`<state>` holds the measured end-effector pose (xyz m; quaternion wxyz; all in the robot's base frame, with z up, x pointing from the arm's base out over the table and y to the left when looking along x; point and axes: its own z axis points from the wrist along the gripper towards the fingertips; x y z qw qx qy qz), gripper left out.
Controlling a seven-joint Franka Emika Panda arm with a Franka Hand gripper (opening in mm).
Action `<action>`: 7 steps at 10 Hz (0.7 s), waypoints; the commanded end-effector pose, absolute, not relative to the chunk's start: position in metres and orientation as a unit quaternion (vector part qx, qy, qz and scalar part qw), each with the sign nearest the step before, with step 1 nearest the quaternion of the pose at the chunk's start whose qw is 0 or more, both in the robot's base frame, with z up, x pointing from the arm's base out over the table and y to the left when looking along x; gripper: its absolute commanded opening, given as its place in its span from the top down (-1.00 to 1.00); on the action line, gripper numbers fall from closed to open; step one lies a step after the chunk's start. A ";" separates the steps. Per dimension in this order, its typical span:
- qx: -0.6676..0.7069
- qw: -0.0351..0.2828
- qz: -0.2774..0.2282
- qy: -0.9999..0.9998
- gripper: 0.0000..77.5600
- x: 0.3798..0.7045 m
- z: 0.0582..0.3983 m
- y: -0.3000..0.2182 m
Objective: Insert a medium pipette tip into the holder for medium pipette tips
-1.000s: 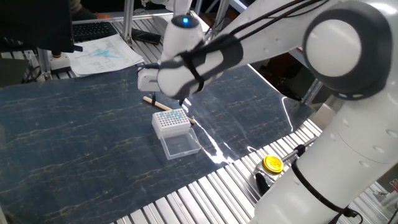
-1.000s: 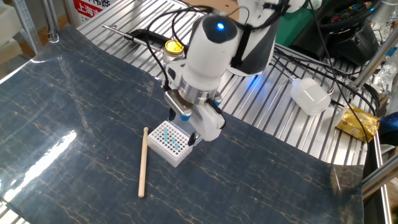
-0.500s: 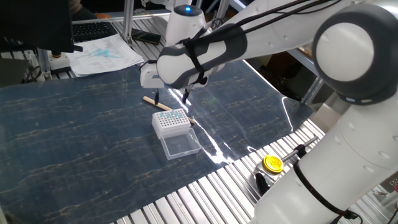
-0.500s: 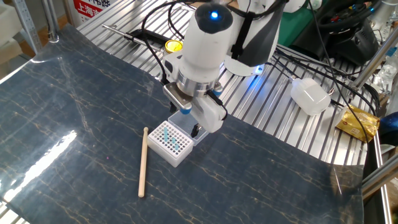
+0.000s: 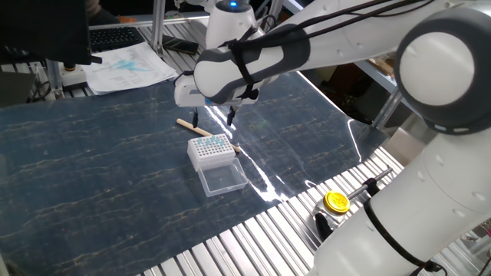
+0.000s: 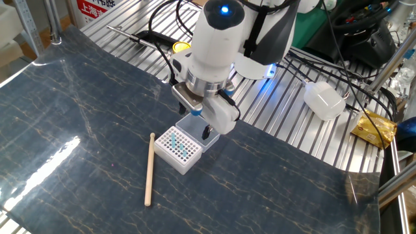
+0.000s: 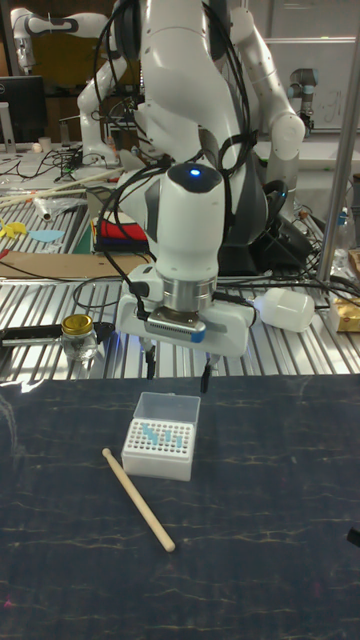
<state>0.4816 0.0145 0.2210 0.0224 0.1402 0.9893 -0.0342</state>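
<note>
1. Gripper: hung above and just behind the holder, fingers spread wide, nothing between them; apparently clear of the work.
2. Holder: on the dark mat, clear lid folded back, so the hole grid lies exposed.
3. Medium pipette tips: light-blue, seated in the grid; insertion judged done.
4. Cream stick: flat beside the holder, unused.

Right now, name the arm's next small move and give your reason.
Probably keep lifting clear and stop. The gripper hangs open and empty above the holder, whose grid already shows light-blue tips; no loose tip shows beside the wooden stick.
</note>
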 end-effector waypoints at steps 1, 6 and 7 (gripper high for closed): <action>0.135 0.019 -0.034 0.990 -1.00 0.480 0.226 0.012; 0.124 0.001 -0.030 0.992 -1.00 0.474 0.238 0.006; 0.121 0.000 -0.028 0.992 -1.00 0.473 0.240 0.005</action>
